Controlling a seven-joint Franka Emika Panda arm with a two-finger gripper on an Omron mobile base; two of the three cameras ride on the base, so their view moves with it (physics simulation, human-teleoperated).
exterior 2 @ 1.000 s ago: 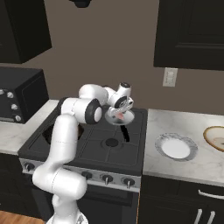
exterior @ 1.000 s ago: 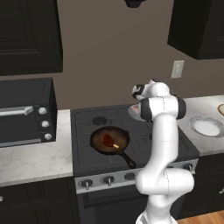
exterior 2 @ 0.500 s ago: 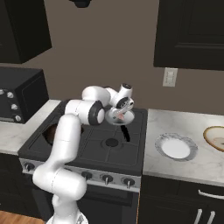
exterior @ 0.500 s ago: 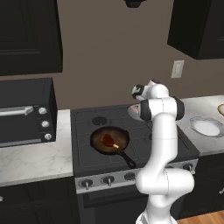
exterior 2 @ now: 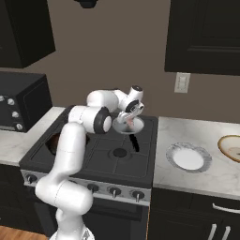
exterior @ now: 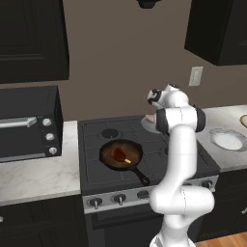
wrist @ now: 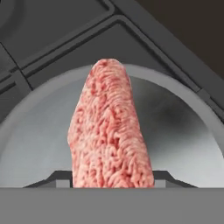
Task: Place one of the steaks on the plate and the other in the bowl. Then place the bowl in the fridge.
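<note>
The pinkish-red marbled steak [wrist: 109, 131] is held just above a shiny silver round dish [wrist: 183, 131] on the stove's back right burner. My gripper [wrist: 113, 177] is down over it, a fingertip pressed against each side of the meat, shut on it. From the right base view the gripper [exterior 2: 127, 119] is just above the silver dish [exterior 2: 137, 125]. The reddish-brown steak [exterior: 118, 154] sits in the black skillet [exterior: 108, 160] on the front left burner. A white plate [exterior 2: 187, 157] rests on the counter right of the stove, and the beige bowl [exterior 2: 230, 147] is beyond it. The fridge is out of view.
A black microwave [exterior: 24, 123] stands on the marble counter left of the stove [exterior: 144, 164]. Dark cabinets hang above on both sides. The skillet's handle [exterior: 141, 177] points toward the stove's front edge.
The gripper's jaws have narrowed from wide open onto the pinkish steak. The arm has barely moved, and the pinkish steak has been lifted a little, while the reddish-brown one lies where it was.
</note>
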